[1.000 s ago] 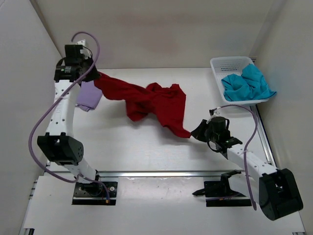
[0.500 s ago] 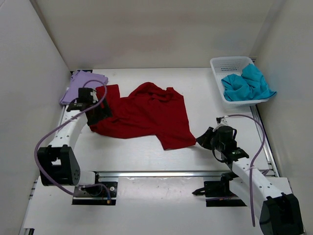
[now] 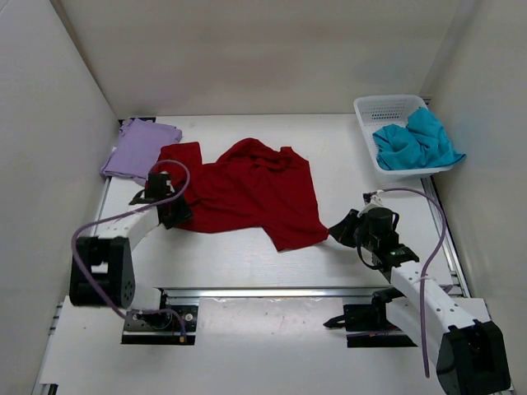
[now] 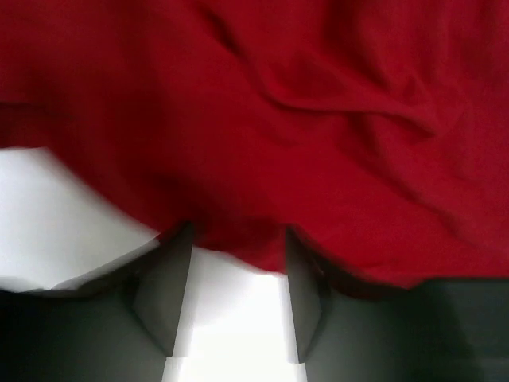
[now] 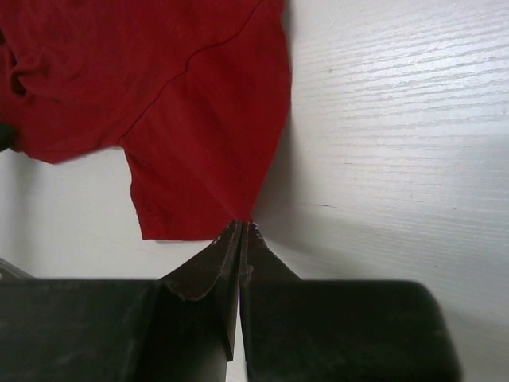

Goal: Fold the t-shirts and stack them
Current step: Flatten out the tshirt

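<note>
Deep red cloth t-shirt (image 3: 247,193) lies spread flat mid-frame. The right gripper (image 5: 241,227) is clamped on its lower-right corner, likely to stretch it flat. The left gripper (image 4: 238,239), jaws apart, sits at the left hem.

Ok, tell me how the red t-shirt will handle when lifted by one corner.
Likely floppy: the red t-shirt lies in soft wrinkles, so it should sag and drape. Probably thin: the right gripper looks fully shut on its corner. Pushed, it would likely bunch rather than slide whole.
</note>
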Available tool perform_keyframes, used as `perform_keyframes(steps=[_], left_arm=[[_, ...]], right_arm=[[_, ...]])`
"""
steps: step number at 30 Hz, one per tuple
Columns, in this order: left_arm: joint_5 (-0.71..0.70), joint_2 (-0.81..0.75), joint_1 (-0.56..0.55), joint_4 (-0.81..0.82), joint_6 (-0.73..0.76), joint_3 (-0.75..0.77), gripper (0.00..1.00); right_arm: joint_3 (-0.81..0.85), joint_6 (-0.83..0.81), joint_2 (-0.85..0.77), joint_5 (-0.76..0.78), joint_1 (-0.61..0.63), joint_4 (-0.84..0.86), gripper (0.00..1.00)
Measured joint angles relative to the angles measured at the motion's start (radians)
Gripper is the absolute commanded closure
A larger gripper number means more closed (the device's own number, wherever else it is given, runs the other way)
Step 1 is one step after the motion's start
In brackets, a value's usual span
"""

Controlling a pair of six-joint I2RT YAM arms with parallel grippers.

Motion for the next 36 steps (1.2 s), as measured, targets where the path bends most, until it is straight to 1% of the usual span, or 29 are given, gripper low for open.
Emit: perform_keyframes(steps=[1,2,4,6,8,9,10,11,12,13,14,15,16,17,18,19,20,21,22,23,24,25,26,28,30,32,34,35,36], left_arm=[[0.006,0.040,-0.030,0.020,-0.016,0.002,0.62],[0.013,0.085,-0.065,0.040,-0.026,0.007,0.74],[0.016,0.161,-0.129,0.060,-0.050,0.047,0.92],[0.024,0.219,-0.189,0.085,-0.071,0.106,1.00],[0.038,0.285,-0.261,0.103,-0.089,0.182,1.00],[0.045,0.314,-0.298,0.100,-0.097,0.226,0.99],[0.050,0.338,-0.331,0.094,-0.101,0.272,0.88],[0.053,0.358,-0.368,0.086,-0.102,0.324,0.83],[0.056,0.363,-0.392,0.085,-0.100,0.362,0.67],[0.064,0.357,-0.413,0.088,-0.095,0.383,0.54],[0.086,0.333,-0.425,0.102,-0.104,0.385,0.51],[0.102,0.297,-0.419,0.110,-0.103,0.369,0.54],[0.115,0.241,-0.396,0.135,-0.107,0.322,0.64],[0.129,0.167,-0.349,0.155,-0.114,0.251,0.71],[0.134,0.094,-0.292,0.159,-0.124,0.185,0.73],[0.138,0.009,-0.209,0.177,-0.127,0.100,0.79],[0.131,-0.064,-0.135,0.178,-0.133,0.032,0.79],[0.122,-0.125,-0.062,0.179,-0.132,-0.027,0.78],[0.110,-0.177,-0.010,0.172,-0.134,-0.075,0.71],[0.103,-0.211,0.013,0.169,-0.130,-0.109,0.63],[0.100,-0.236,0.019,0.163,-0.127,-0.137,0.57],[0.101,-0.243,0.015,0.161,-0.127,-0.154,0.47],[0.100,-0.241,0.012,0.165,-0.127,-0.168,0.41],[0.108,-0.217,0.009,0.189,-0.139,-0.187,0.35],[0.109,-0.185,0.011,0.230,-0.157,-0.201,0.25],[0.110,-0.150,0.015,0.278,-0.182,-0.209,0.23],[0.114,-0.100,0.014,0.332,-0.201,-0.205,0.24],[0.117,-0.065,0.010,0.351,-0.206,-0.195,0.27],[0.122,-0.028,0.005,0.359,-0.209,-0.179,0.36]], right_arm=[[0.000,0.000,-0.002,-0.003,-0.003,-0.001,1.00],[0.000,0.000,-0.007,-0.004,-0.008,-0.004,1.00],[0.005,0.000,-0.023,-0.009,-0.018,-0.024,1.00],[0.025,-0.007,-0.045,-0.007,-0.037,-0.061,1.00],[0.061,-0.018,-0.067,0.004,-0.051,-0.098,1.00],[0.079,-0.023,-0.075,0.009,-0.057,-0.108,1.00],[0.096,-0.027,-0.083,0.013,-0.062,-0.114,1.00],[0.110,-0.030,-0.088,0.013,-0.063,-0.115,1.00],[0.117,-0.030,-0.090,0.014,-0.063,-0.114,1.00],[0.119,-0.031,-0.091,0.014,-0.063,-0.110,1.00],[0.119,-0.031,-0.091,0.013,-0.063,-0.112,1.00],[0.117,-0.031,-0.089,0.013,-0.062,-0.114,1.00],[0.114,-0.031,-0.087,0.014,-0.061,-0.114,1.00],[0.111,-0.031,-0.084,0.014,-0.060,-0.116,1.00],[0.109,-0.031,-0.082,0.014,-0.060,-0.116,1.00],[0.107,-0.031,-0.078,0.013,-0.057,-0.114,1.00],[0.105,-0.031,-0.074,0.013,-0.053,-0.113,1.00],[0.103,-0.031,-0.069,0.013,-0.047,-0.113,1.00],[0.103,-0.031,-0.063,0.013,-0.042,-0.112,1.00],[0.103,-0.030,-0.058,0.011,-0.040,-0.110,1.00],[0.103,-0.030,-0.054,0.009,-0.038,-0.109,1.00],[0.102,-0.030,-0.051,0.008,-0.034,-0.108,1.00],[0.101,-0.030,-0.051,0.005,-0.034,-0.106,1.00],[0.100,-0.030,-0.051,0.002,-0.031,-0.102,1.00],[0.096,-0.030,-0.051,0.001,-0.024,-0.096,1.00],[0.091,-0.031,-0.049,-0.003,-0.020,-0.087,1.00],[0.086,-0.031,-0.047,-0.010,-0.019,-0.082,1.00],[0.084,-0.031,-0.044,-0.012,-0.016,-0.081,1.00],[0.084,-0.031,-0.042,-0.014,-0.016,-0.080,1.00]])
